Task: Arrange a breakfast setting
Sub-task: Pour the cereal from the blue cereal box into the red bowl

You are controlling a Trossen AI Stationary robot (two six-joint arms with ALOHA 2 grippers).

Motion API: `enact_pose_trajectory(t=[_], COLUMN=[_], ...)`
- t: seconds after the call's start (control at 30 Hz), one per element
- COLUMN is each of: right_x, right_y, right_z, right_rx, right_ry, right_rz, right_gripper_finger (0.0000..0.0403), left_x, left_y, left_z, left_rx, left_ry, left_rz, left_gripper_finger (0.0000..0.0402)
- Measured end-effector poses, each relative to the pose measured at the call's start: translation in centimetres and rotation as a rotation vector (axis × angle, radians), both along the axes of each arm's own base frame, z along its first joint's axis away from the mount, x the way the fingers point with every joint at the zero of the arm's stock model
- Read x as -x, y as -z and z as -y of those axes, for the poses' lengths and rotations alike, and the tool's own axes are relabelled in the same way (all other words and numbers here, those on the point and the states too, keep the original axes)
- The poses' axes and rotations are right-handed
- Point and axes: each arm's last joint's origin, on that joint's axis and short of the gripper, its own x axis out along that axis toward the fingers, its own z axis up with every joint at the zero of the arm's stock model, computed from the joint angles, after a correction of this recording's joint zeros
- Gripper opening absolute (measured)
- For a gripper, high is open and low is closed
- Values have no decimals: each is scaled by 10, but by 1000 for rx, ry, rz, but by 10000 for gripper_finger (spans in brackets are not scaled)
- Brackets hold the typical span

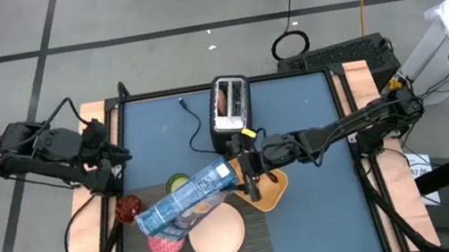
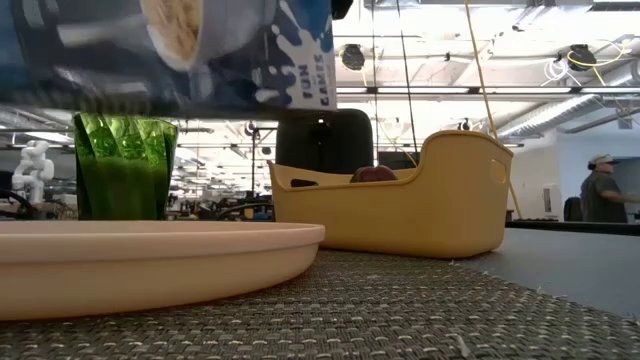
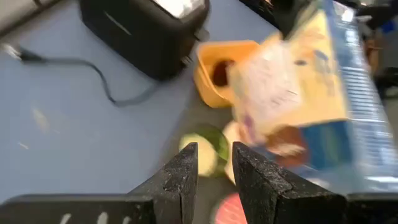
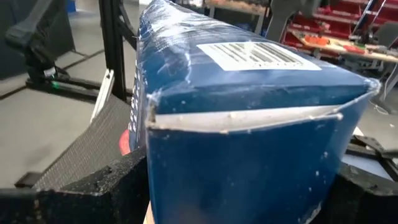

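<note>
Between the fingers of the right hand, clamped and tipped over the pink bowl just beyond it on the dark ribbed placemat: blue cardboard cereal box, best tilted slowly, left hand narrowly parted.

Both arms are showing as dark, near-black jointed links. The left arm, at the left of the high view, is looking bulky at its joints, with black cables looping over it. The right arm, at centre right, is running as a slimmer tube with a yellow marking near its base. The left gripper is showing two matte black, blocky fingers with rough, grainy surfaces.
</note>
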Motion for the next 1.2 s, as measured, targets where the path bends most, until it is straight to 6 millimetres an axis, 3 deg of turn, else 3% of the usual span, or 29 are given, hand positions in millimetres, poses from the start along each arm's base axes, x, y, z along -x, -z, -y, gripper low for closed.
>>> enact_pose_trajectory(t=[0.3,0.73,1.2], right_x=[-1,-1,0], right_y=[0,0,2], right_z=[4,6,6], right_rx=[-1,-44,-42], right_ry=[44,94,94], right_rz=[-2,-7,-21], right_gripper_finger=[313,313,313], left_x=[10,4,-15], left_y=[9,39,60], left_z=[4,16,43], left_rx=[229,190,270], left_ry=[-6,93,193], left_rz=[-167,-318,-279], left_gripper_finger=[103,75,72])
